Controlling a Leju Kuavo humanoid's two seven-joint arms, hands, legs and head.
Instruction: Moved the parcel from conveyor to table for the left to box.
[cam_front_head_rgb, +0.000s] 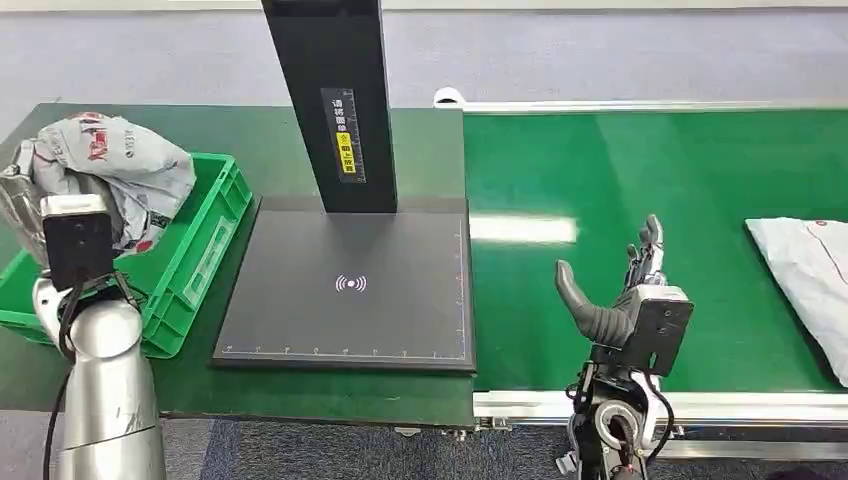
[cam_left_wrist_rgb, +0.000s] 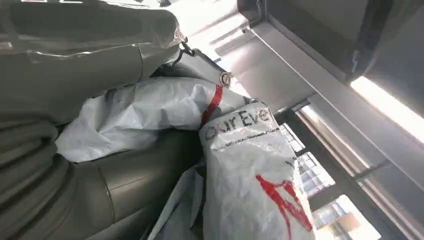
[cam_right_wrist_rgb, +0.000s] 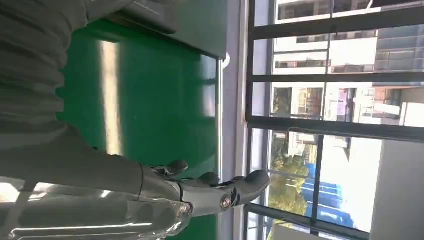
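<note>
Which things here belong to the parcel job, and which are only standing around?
Belong to the job:
- grey parcel, held by the left hand over the green box
- white parcel on the conveyor
- right hand, empty
- table

Only standing around:
- black scanner plate with its post

parcel (cam_front_head_rgb: 120, 165): crinkly grey plastic film, slightly shiny
conveyor (cam_front_head_rgb: 650, 180): glossy green belt
crate (cam_front_head_rgb: 205, 235): green hard plastic
scanner pad (cam_front_head_rgb: 350, 285): matt black
</note>
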